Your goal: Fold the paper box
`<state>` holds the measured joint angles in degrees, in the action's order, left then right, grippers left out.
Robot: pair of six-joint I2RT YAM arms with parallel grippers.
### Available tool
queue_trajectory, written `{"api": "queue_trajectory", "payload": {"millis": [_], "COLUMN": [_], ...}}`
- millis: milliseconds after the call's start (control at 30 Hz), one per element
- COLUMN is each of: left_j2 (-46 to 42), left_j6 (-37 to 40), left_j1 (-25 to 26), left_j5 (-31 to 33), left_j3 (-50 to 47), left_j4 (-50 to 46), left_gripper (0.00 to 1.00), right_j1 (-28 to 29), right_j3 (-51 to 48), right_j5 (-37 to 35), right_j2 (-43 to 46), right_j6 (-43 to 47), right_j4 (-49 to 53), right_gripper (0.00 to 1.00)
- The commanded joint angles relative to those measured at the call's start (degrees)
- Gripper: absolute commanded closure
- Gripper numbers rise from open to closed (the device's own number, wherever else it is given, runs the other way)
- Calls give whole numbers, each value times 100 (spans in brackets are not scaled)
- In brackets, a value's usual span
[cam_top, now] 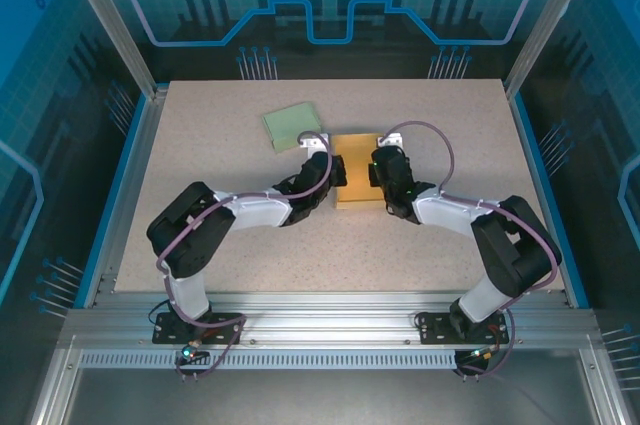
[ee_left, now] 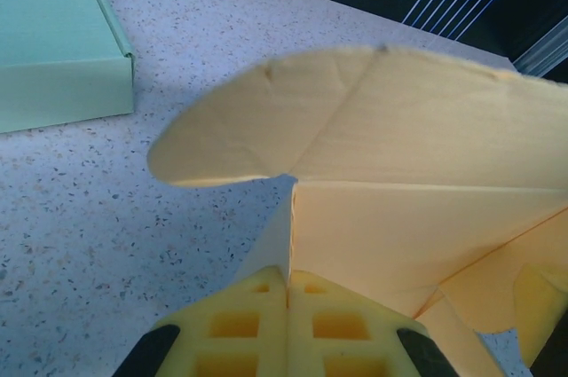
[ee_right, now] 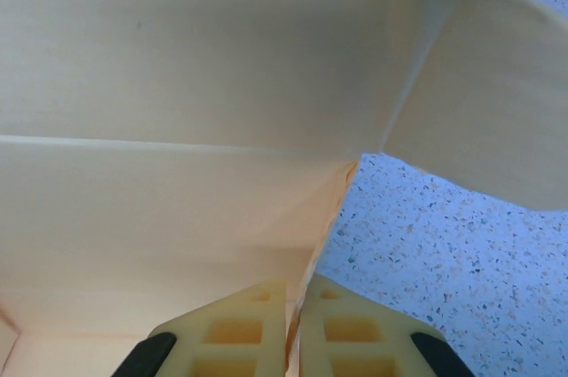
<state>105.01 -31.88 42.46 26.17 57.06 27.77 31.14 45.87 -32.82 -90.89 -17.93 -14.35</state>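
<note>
**Thin card, pinched on both sides**

The yellow paper box (cam_top: 357,185) sits part-formed near the middle of the bench (cam_top: 250,245), between the two arms. A finished green box (cam_top: 291,126) lies apart from it, to the far left.

The left pincer (ee_left: 288,281) has its pads together on the thin edge of an upright side panel. Above it a rounded flap (ee_left: 231,133) curls outward. The right pincer (ee_right: 298,295) is likewise clamped on a standing panel of the box, the card edge running down between its pads.

By the look of it, this is light, thin card. It should be stiff along a flat panel but ready to bend at the printed creases, and easy to dent or tear if squeezed hard or pulled askew. It will likely slide on the speckled bench with little resistance, so one side probably needs to stay anchored while the other is folded.

The best hold seems to be close to a crease on a flat panel. The curling flap tips would just flex away.
</note>
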Motion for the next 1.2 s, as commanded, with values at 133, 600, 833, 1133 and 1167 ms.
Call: {"api": "queue_trajectory", "payload": {"millis": [133, 600, 833, 1133, 1167], "left_j2": [116, -65, -102, 235, 228], "left_j6": [-251, 196, 283, -112, -80], "left_j1": [507, 597, 589, 595, 598], "left_j5": [-1016, -1544, -2118, -2640, -2622], "left_j3": [-125, -1288, -1865, -2060, -2058], "left_j4": [861, 2335, 2976, 3580, 3554], "left_gripper": [100, 100, 100, 100, 100], "right_j1": [415, 463, 545, 765, 784], "right_j3": [-216, -1157, -1812, -2220, -2227], "right_j5": [1049, 1058, 1068, 914, 900], "right_j2": [293, 943, 1298, 1526, 1525], "right_j6": [91, 88, 106, 139, 162], "right_j4": [-648, -990, -1388, -1583, -1616], "right_gripper": [92, 92, 92, 93, 93]}}
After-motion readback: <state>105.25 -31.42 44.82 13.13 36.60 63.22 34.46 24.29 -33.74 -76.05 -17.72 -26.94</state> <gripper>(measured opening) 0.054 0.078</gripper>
